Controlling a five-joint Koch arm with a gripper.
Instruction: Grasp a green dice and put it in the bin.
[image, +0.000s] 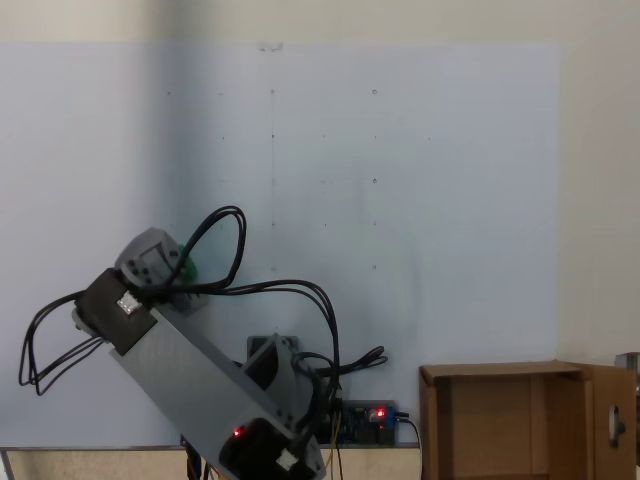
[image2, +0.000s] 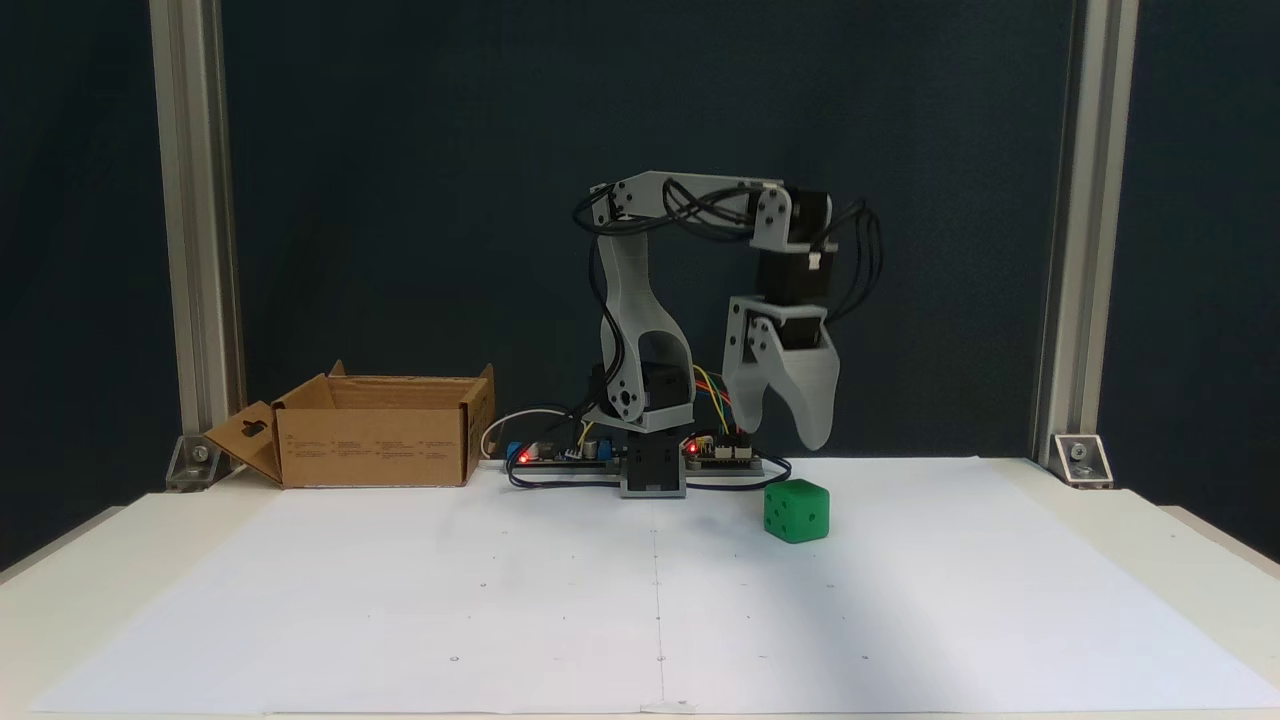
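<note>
From above, my arm (image: 190, 370) hides nearly all of the green dice (image: 186, 266); just a sliver shows beside the wrist. The bin (image: 500, 420) is cut off by the bottom edge.

**Setting: table, backdrop and frame**

A white paper sheet (image2: 900, 600) marked with faint dots is covering the cream table (image2: 1200, 540). A dark backdrop (image2: 400, 200) is filling the rear, flanked by two upright aluminium posts (image2: 195, 250) bracketed to the table. Even, soft light is falling, casting faint shadows on the sheet.
</note>
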